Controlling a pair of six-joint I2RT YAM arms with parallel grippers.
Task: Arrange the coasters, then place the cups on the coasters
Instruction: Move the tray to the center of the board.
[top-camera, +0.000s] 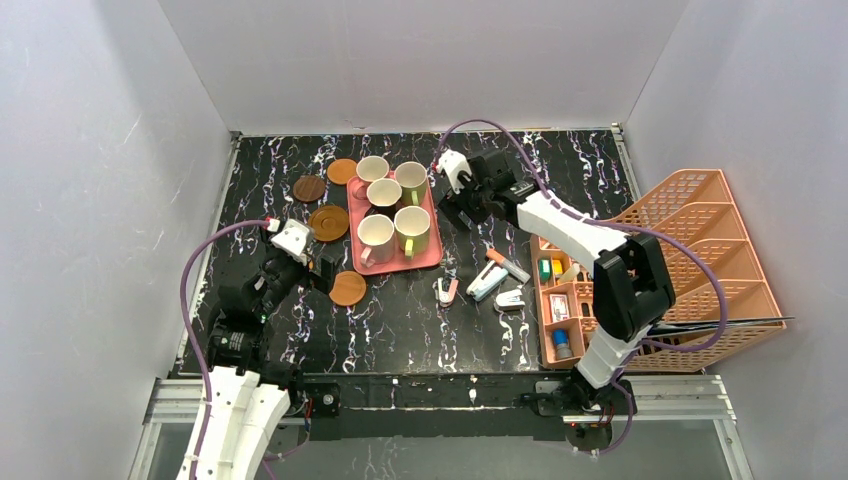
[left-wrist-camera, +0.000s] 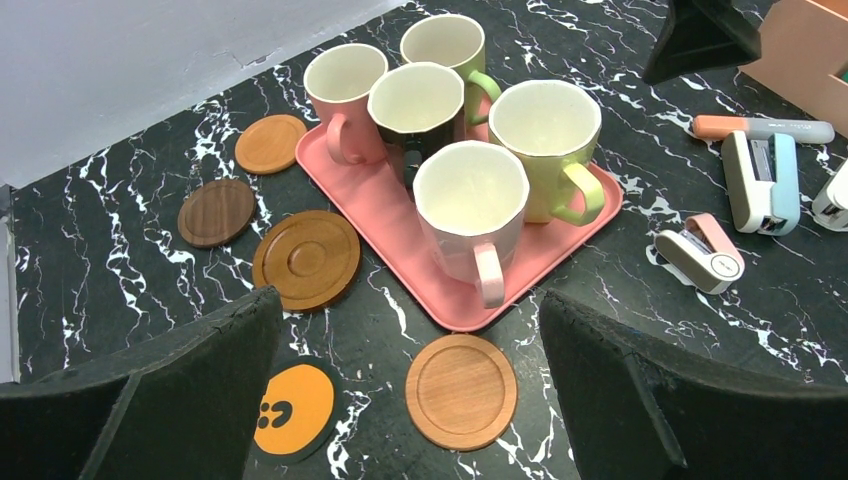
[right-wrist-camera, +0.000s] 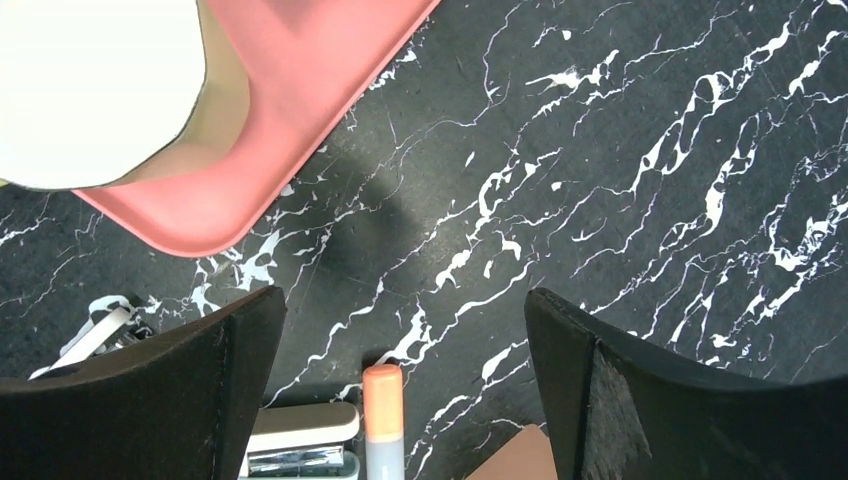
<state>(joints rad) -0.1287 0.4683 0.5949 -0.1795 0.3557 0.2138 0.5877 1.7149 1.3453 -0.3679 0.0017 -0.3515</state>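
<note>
On the black marbled table (top-camera: 400, 320), a peach file rack (top-camera: 700, 230) stands at the right and a pink tray (top-camera: 432, 262) sits far-centre. The left gripper (left-wrist-camera: 410, 305) hovers near-left of the tray, jaws wide apart and empty. The right gripper (right-wrist-camera: 405, 300), equally spread and empty, hangs just right of it. Five cups (top-camera: 376, 232) stand on the tray. Four coasters (top-camera: 328, 222) lie on the table along its left and near sides, and an orange coaster (left-wrist-camera: 292, 408) lies by the left gripper.

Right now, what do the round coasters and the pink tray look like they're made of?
Coasters: likely wood, matte; faint grain and a turned rim show. Pink tray: probably plastic, smooth, one even colour with a soft sheen.
</note>
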